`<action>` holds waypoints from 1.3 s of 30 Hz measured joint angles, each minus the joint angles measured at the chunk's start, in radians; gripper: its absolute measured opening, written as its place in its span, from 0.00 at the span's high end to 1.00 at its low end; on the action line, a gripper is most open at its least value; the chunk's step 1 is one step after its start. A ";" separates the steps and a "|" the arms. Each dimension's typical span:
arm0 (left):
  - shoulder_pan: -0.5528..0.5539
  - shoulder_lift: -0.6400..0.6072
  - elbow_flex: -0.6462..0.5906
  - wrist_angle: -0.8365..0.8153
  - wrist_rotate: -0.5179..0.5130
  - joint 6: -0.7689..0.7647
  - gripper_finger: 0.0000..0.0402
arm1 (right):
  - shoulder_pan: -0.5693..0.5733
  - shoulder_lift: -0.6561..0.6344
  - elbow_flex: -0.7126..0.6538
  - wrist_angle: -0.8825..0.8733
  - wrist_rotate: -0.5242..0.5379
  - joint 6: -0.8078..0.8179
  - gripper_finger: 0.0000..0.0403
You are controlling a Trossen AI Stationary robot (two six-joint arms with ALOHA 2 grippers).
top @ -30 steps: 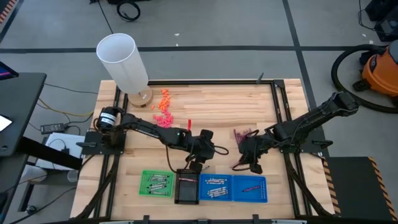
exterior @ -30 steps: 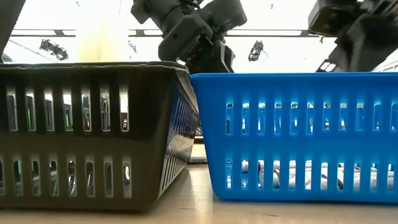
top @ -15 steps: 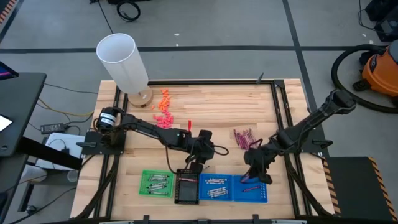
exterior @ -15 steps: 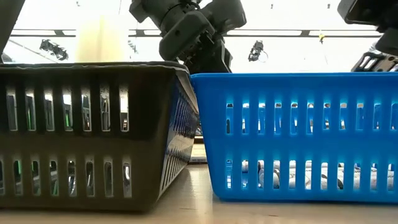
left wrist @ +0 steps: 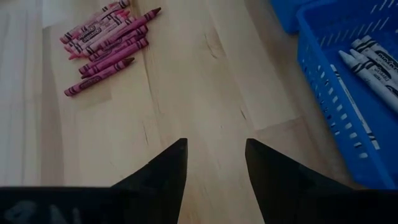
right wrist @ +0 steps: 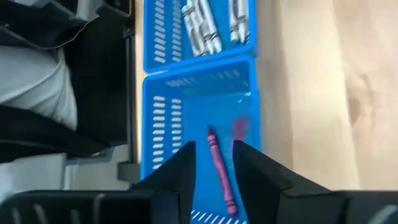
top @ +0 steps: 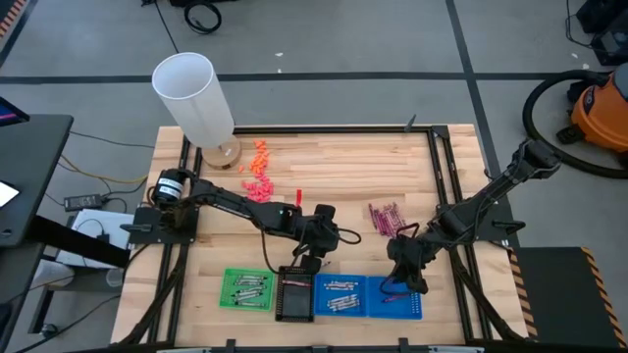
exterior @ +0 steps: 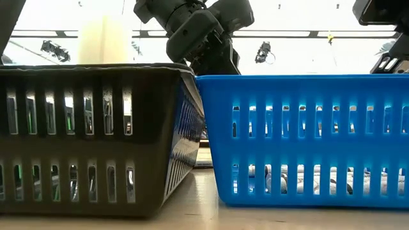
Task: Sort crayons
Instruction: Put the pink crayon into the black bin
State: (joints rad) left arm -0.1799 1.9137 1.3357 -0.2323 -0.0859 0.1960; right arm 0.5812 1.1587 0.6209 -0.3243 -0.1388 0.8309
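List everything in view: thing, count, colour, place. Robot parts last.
table: one, pale wood, under both arms.
loose crayons: a small heap, magenta, right of table centre.
right blue tray: one, front edge, holds a magenta crayon plus a blurred pink streak beside it.
left blue tray: one, beside it, holds grey-silver crayons.
black tray: one, left of the blue trays.
green tray: one, farthest left, grey-silver sticks inside.
small lumps: scattered, orange and pink, back left.
cylinder: one, white, back left corner.
vacuum: one, orange, floor at right.
left hand: open, over bare table behind the black tray.
right hand: open, above the right blue tray.
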 joint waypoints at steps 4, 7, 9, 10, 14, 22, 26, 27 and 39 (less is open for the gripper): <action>0.000 0.000 0.000 0.004 0.000 0.000 0.57 | -0.044 -0.006 0.000 -0.016 -0.040 0.012 0.67; 0.000 0.000 0.000 0.005 0.000 0.000 0.57 | -0.064 -0.009 0.000 -0.025 -0.043 0.007 0.67; 0.000 0.000 0.000 0.005 0.000 -0.001 0.57 | -0.082 -0.014 0.000 -0.052 -0.037 0.004 0.68; 0.000 0.000 0.000 0.005 0.000 -0.002 0.57 | -0.092 -0.015 0.000 -0.074 -0.025 0.004 0.68; 0.000 0.000 0.000 0.011 0.000 -0.002 0.57 | -0.143 -0.018 0.000 -0.177 0.068 0.004 0.68; 0.000 0.000 0.000 0.012 0.000 -0.002 0.57 | -0.249 -0.016 0.000 -0.374 0.263 0.004 0.68; 0.000 0.000 0.000 0.012 0.000 -0.002 0.57 | -0.296 -0.016 0.000 -0.441 0.335 0.013 0.68; 0.000 0.000 0.000 0.009 0.000 -0.003 0.57 | -0.307 -0.016 0.000 -0.453 0.349 0.015 0.68; -0.023 -0.011 0.000 -0.203 -0.052 -0.065 0.57 | -0.485 -0.016 -0.087 -0.450 0.411 0.094 0.68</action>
State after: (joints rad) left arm -0.2028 1.9031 1.3357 -0.4354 -0.1376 0.1310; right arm 0.0962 1.1431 0.5342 -0.7748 0.2718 0.9253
